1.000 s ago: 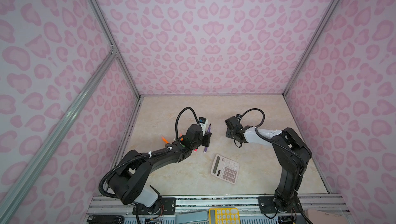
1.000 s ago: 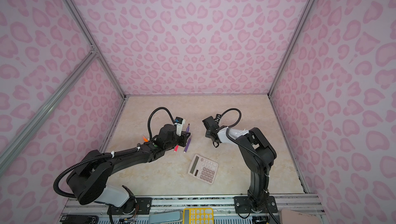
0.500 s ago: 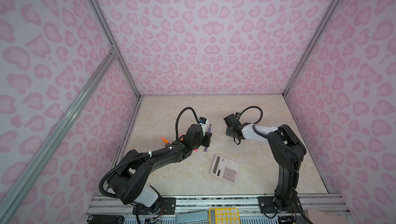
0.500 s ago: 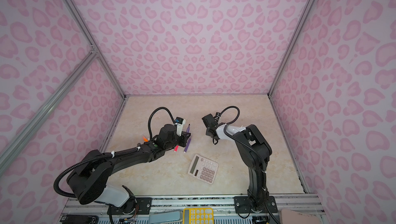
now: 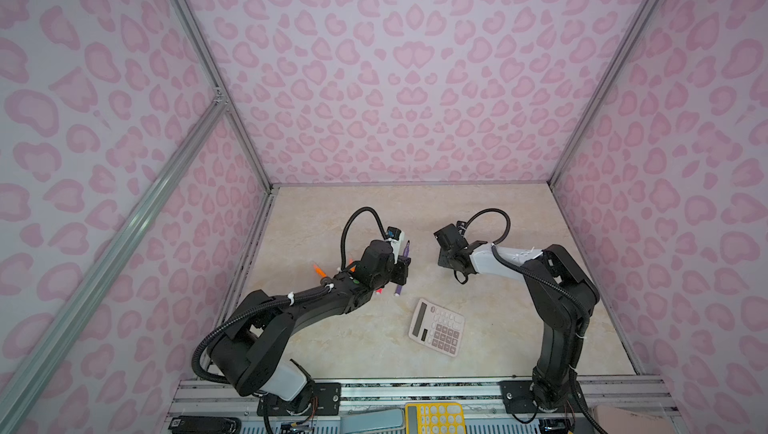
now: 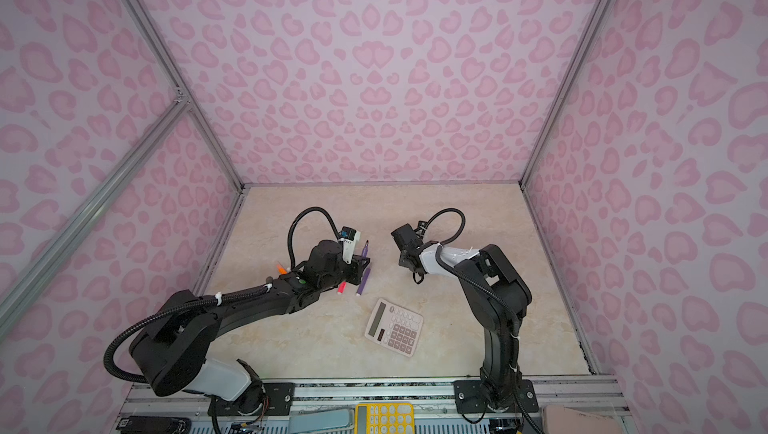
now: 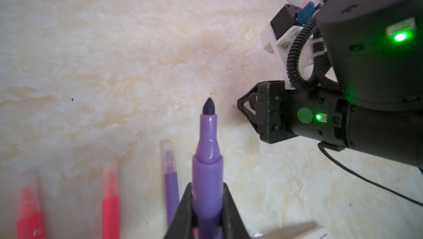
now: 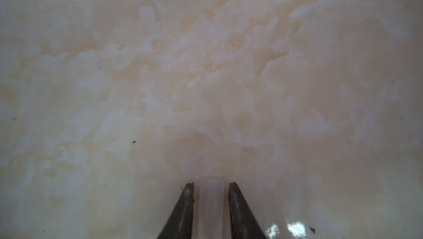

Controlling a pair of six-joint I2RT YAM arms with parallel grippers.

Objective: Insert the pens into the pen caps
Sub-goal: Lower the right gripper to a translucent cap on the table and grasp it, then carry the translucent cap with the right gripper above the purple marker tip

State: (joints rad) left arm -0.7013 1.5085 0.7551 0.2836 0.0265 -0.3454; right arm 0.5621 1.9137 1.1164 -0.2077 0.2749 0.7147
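- Since a second ago the right arm [image 5: 557, 286] has drawn its wrist a little toward the left arm, and the right gripper's jaws have narrowed; the left arm and the pens look unchanged.
- Top views: the left gripper [image 5: 404, 265] holds a purple pen [image 5: 406, 250] with its tip pointing up and toward the back wall. A second purple pen [image 6: 363, 281] lies on the table [image 6: 457, 211] just beside that gripper, a pink pen [image 6: 341, 287] next to it, and an orange pen [image 5: 319, 271] shows behind the left arm. The calculator [image 5: 437, 327] lies nearer the front, between the two arms. The right gripper [image 6: 409, 263] points down at the table, well apart from the pens.
- Left wrist: the gripper [image 7: 207, 205] is clamped tight on the purple pen [image 7: 207, 169], dark tip bare. Alongside lie the capped purple pen [image 7: 171, 187] and two pink pens [image 7: 110, 201] [image 7: 28, 210]. The right gripper [image 7: 248, 109] faces it from across the table.
- Right wrist: the fingers [image 8: 186, 205] stand narrow on either side of a clear cap [image 8: 211, 201], touching or nearly touching it; whether they grip it I cannot tell.
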